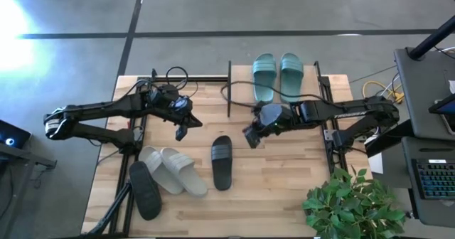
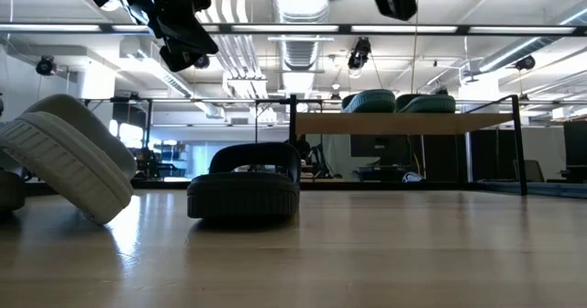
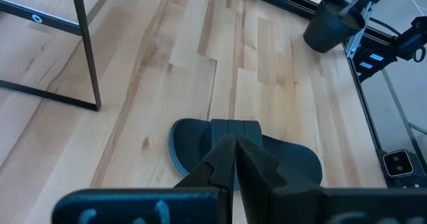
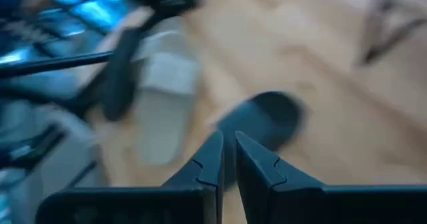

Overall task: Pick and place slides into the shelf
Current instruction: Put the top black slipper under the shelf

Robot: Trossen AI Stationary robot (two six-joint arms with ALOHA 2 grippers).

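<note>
Black slide [image 1: 222, 162] lying mid-desk, long axis running near-to-far, between both arms. Right gripper [image 1: 252, 136], fingers nearly together, hovers just right of its far end, closer than left gripper [image 1: 181, 131], likewise nearly closed.

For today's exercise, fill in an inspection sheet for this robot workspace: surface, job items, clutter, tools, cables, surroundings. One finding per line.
Surface: wooden tabletop, bare between items.
Job's things: two teal slides side by side on the shelf top; one black slide alone mid-table; two grey slides overlapping near the left front, second black slide beside them.
Clutter: potted plant at the right front corner.
Grippers: left tool above the table, fingers close together, empty; right tool near the lone black slide, fingers close together, empty.
Cables: black loops at the back edge; yellow and white wires off the right side.
Surroundings: keyboard on a side desk; no person seen.
</note>
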